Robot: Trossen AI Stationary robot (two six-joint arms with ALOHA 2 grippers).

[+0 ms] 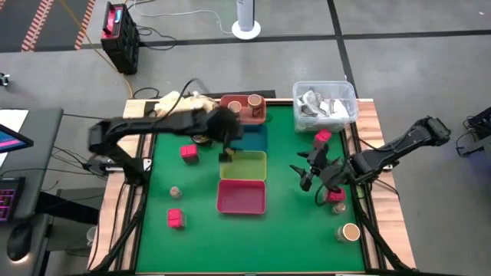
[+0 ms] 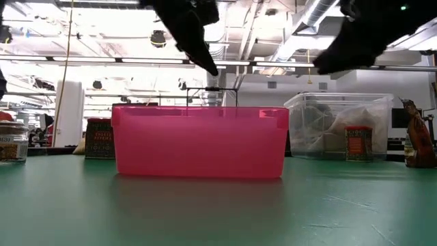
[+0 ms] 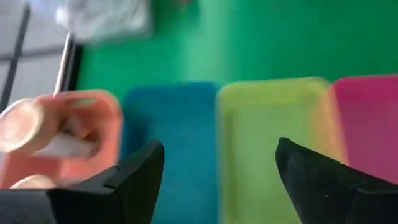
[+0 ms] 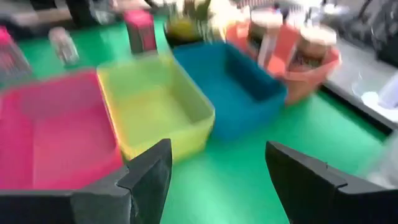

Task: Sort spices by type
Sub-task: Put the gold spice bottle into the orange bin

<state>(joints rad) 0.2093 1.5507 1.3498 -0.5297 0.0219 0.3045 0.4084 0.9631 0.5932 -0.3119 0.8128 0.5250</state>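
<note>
Both grippers hover open and hold nothing. My left gripper (image 1: 228,153) (image 3: 217,149) hangs over the seam of the blue tray (image 1: 252,138) and the yellow-green tray (image 1: 244,165). My right gripper (image 1: 307,175) (image 4: 217,152) is over bare mat, right of the trays. Pink-red cube packets (image 1: 322,138) (image 1: 336,195) stand on the mat at left (image 1: 189,153), near left (image 1: 176,218), by the tub and beside the right arm. A tan-lidded jar (image 1: 350,231) stands near right. Two more jars (image 4: 314,43) sit in the orange tray (image 1: 244,107). A tiny jar (image 1: 176,192) stands at left.
The pink tray (image 1: 242,197) (image 2: 200,141) is nearest the front in the row of trays running from far to near at mid-table. A clear tub with silvery wrappers (image 1: 324,103) sits at the far right corner. Open mat lies near the front edge.
</note>
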